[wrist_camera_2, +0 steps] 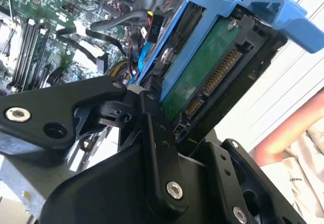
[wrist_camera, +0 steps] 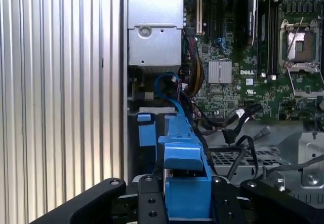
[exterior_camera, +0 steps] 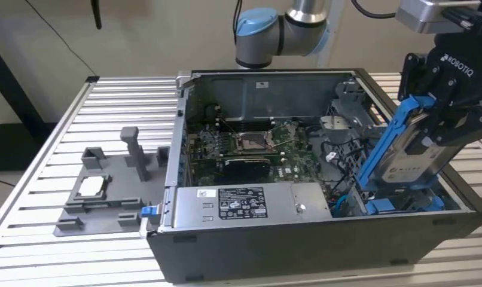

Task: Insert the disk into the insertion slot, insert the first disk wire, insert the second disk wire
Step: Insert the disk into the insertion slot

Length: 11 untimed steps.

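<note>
Gripper (exterior_camera: 442,128) clamped on disk (exterior_camera: 411,162), gripping blue carrier's edges. Disk tilted steeply, lower end at mouth of insertion slot (exterior_camera: 396,205). Tilt probably matches bay entry angle. Not yet seated.

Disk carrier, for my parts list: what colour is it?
Bright blue; the carrier shows best in the exterior view.

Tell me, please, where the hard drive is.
At the exterior view's right, the blue-framed silver hard drive stands tilted in the black gripper, above the grey drive cage.
</note>
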Tool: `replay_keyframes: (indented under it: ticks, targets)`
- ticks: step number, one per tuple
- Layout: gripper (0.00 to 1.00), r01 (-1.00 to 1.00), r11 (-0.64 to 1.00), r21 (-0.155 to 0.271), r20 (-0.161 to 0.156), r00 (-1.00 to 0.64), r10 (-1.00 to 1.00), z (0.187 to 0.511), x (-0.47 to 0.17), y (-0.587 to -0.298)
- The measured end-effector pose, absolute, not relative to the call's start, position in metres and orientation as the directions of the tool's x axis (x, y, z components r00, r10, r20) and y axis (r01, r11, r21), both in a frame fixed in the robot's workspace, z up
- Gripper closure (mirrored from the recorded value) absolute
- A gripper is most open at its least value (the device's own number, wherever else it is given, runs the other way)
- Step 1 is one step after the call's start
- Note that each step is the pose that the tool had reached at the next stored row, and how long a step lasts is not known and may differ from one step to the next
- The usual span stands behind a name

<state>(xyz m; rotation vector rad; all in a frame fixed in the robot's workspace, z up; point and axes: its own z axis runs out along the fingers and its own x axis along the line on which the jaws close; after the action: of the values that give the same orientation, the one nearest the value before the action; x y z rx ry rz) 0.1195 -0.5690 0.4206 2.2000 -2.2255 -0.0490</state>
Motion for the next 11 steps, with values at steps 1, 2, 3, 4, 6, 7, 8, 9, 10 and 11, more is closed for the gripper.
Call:
replay_keyframes:
  ticks: [1, 2, 3, 4, 6, 7, 8, 9, 10, 11]
  targets:
    - [0.67, -0.999, 0.011, 0.031, -0.014, -0.012, -1.0, 0.4195, 0.1196, -0.5691]
    - [0.67, -0.999, 0.011, 0.031, -0.014, -0.012, -1.0, 0.4185, 0.1198, -0.5693]
    - [0.67, -0.999, 0.011, 0.031, -0.014, -0.012, -1.0, 0.4176, 0.1199, -0.5694]
    - [0.67, -0.999, 0.011, 0.031, -0.014, -0.012, -1.0, 0.4167, 0.1201, -0.5695]
    - [0.67, -0.999, 0.011, 0.031, -0.014, -0.012, -1.0, 0.4153, 0.1204, -0.5701]
    - [0.67, -0.999, 0.011, 0.031, -0.013, -0.012, -1.0, 0.4147, 0.1206, -0.5704]
    - [0.67, -0.999, 0.011, 0.031, -0.014, -0.012, -1.0, 0.4137, 0.1207, -0.5708]
    - [0.67, -0.999, 0.011, 0.031, -0.014, -0.012, -1.0, 0.4128, 0.1208, -0.5711]
    - [0.67, -0.999, 0.011, 0.031, -0.014, -0.012, -1.0, 0.4119, 0.121, -0.5715]
    - [0.67, -0.999, 0.011, 0.031, -0.014, -0.012, -1.0, 0.4109, 0.121, -0.5718]
